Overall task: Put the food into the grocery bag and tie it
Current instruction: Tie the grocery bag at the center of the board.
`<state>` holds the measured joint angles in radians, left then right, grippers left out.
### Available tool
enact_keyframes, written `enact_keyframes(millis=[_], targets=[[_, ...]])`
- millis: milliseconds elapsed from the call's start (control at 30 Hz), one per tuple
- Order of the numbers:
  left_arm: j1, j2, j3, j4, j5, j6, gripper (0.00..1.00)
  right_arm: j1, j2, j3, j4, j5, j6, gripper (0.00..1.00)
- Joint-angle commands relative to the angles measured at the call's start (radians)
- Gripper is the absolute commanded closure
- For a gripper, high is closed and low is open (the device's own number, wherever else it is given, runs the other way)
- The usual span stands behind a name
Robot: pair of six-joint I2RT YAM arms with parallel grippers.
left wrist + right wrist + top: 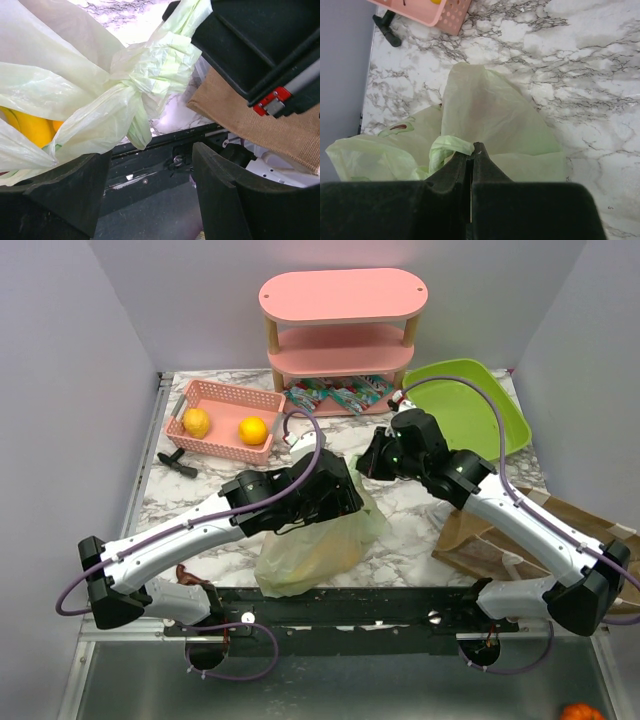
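Marble table [412, 538] holds the knotted grocery bag [310, 555] at its near edge.

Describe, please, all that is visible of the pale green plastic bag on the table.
The grocery bag is thin, translucent, pale green plastic, crumpled and bulging, lying on the marble table near its front edge. Its handles are twisted into a knot. Yellow bananas show through. The right gripper pinches one handle end; the left gripper stands open close to the knot.
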<state>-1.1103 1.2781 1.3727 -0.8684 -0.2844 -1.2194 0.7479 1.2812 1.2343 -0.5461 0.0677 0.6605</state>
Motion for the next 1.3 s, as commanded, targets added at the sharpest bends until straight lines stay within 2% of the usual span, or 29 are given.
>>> enact_keyframes(millis=[0, 267, 533, 1267], targets=[[0.006, 0.017, -0.004, 0.028, -0.016, -0.002, 0.34, 0.005, -0.035, -0.016, 0.016, -0.057, -0.014, 0.99], [0.009, 0.037, -0.006, 0.029, -0.019, -0.001, 0.39, 0.005, -0.070, -0.060, 0.079, -0.184, -0.038, 0.99], [0.027, 0.050, -0.016, 0.029, -0.015, 0.007, 0.43, 0.005, -0.078, -0.084, 0.100, -0.241, -0.039, 0.99], [0.041, 0.082, -0.007, 0.030, -0.009, 0.038, 0.74, 0.005, -0.092, -0.090, 0.109, -0.258, -0.047, 0.99]])
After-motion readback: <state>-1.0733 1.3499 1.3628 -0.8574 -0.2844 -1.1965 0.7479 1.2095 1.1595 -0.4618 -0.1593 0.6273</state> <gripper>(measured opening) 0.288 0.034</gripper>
